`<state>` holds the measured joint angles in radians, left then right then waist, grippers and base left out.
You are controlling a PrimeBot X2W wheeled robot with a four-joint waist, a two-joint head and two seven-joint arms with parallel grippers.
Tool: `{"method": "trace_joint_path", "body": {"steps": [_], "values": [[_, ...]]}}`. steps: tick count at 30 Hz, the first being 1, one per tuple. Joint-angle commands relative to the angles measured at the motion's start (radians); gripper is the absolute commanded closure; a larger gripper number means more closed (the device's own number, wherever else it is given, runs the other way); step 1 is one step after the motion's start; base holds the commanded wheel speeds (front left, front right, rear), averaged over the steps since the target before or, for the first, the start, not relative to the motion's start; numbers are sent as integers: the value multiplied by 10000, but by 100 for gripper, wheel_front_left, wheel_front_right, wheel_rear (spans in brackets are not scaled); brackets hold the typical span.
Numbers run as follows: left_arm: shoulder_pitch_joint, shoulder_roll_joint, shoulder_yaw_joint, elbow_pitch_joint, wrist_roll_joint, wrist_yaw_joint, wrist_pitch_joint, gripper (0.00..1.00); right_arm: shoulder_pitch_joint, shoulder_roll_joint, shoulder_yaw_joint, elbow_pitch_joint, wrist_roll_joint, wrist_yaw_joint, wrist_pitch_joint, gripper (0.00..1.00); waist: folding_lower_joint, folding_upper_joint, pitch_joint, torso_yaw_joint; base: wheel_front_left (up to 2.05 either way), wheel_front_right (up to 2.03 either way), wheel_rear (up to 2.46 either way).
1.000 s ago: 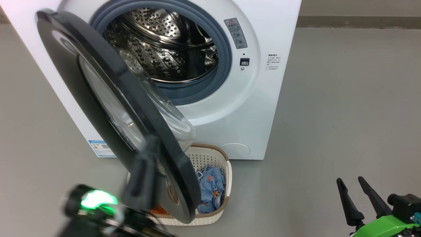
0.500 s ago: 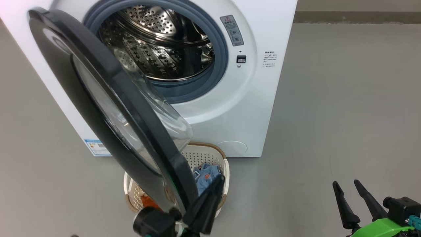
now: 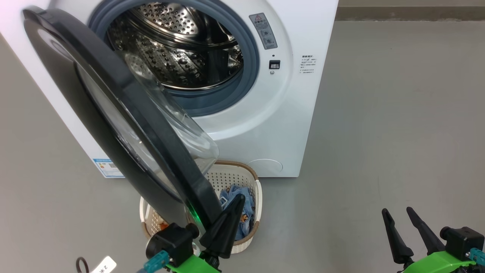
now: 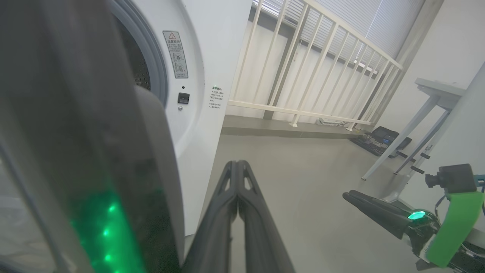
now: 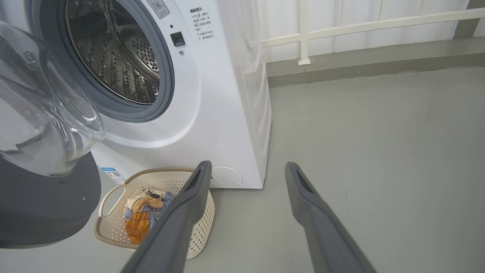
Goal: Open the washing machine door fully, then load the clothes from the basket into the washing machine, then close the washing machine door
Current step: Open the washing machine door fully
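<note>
The washing machine stood ahead of both grippers, its steel drum bare to view and well beyond their fingertips. The washing machine door hung open, swung out toward the robot. Its black rim ran down to a point just left of the left gripper, and green light was mirrored on the gloss there. Whether the rim and the fingers touched could not be told. The door's clear glass bowl bulged toward the drum, up and to the left of that gripper.

The basket sat on the floor at the machine's foot, right under the left gripper's tips in the head view and partly behind the door's lower edge. From the right gripper it lay ahead and well to the left. The clothes lay bunched inside it, light blue with orange print.

The left gripper's two fingers were pressed together with nothing between them. The right gripper's fingers stood wide apart over bare floor, holding nothing, well to the right of the basket.
</note>
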<state>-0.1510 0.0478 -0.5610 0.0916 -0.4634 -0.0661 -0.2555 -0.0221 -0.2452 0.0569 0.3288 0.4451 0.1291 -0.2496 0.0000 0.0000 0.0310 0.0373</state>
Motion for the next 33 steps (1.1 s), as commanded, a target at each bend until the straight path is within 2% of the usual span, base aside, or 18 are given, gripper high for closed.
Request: {"method": "trace_joint_path", "body": {"steps": [1,18,33], "values": [[-442,24,454,-56,-63,35,-62,100,-226,-105,167,-259,69,16,-122,0,0,0,6,28,0,0,0],[-222,24,929,472,-122,-65,-62,100,-225,-125,129,-369,30,16,-122,0,0,0,-87,761,0,0,0],[298,24,899,448,127,-59,-62,100,17,-196,198,-461,45,16,-122,0,0,0,-338,2123,0,0,0]]}}
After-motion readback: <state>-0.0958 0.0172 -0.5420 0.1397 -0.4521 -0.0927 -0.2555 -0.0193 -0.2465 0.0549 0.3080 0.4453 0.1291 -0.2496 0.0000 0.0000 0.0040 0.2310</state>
